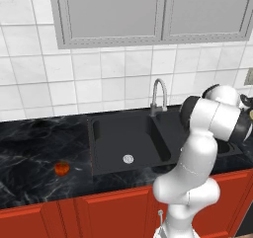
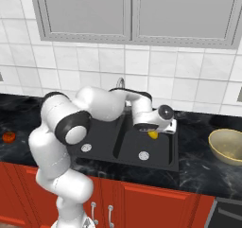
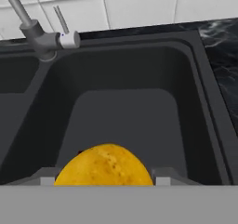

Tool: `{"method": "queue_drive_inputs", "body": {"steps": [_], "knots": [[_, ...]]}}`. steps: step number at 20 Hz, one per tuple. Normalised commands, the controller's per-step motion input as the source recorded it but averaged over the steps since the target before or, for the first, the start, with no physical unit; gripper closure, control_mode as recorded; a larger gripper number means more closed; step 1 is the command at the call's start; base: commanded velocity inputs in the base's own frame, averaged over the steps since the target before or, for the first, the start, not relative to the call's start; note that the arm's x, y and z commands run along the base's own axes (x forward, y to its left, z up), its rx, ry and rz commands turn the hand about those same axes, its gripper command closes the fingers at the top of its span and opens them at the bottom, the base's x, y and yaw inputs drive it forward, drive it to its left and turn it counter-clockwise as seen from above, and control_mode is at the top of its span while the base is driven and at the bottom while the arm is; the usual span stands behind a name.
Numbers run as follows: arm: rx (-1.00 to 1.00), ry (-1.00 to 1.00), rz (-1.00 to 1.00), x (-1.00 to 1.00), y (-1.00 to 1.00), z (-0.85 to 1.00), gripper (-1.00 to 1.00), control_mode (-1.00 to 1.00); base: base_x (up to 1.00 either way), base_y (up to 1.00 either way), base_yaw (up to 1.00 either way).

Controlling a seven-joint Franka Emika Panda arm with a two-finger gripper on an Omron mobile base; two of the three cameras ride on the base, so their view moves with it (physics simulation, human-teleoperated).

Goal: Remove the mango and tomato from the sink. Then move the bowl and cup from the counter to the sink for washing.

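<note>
In the hand view, the mango is the nearest thing: it sits right between the two finger tips of the tool, which stand one on each side of it and close against it. The tool is partly open around the fruit and seems to grip it. Beyond the mango lies the right basin of the black sink, and further away, to the upper left, is the base of the silver faucet with its small lever.

In the left base view, the white arm hides the tool. Far to the left of the arm, the tomato lies on the dark marble tabletop, outside the sink. The left basin holds just its round drain. The faucet stands behind the divider.

In the right base view, the tool hangs over the right basin of the sink with the yellow mango under it, above the basin floor. To the right of the tool, well apart, the tan bowl stands on the tabletop. Far to the left, the tomato rests on the tabletop.
</note>
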Motion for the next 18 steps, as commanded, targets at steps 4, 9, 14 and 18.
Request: {"method": "queue_drive_inputs", "body": {"steps": [4, 9, 14, 18], "knots": [[0.00, 0.04, -0.22, -0.38, 0.09, 0.31, 1.00, -1.00, 0.00, 0.00, 0.00], [0.00, 0.01, -0.24, -0.40, 0.23, 0.22, 1.00, -1.00, 0.00, 0.00, 0.00], [0.00, 0.01, -0.20, -0.37, 0.32, 0.24, 1.00, -1.00, 0.00, 0.00, 0.00], [0.00, 0.04, -0.13, -0.30, 0.28, 0.34, 1.00, -1.00, 0.00, 0.00, 0.00]]}}
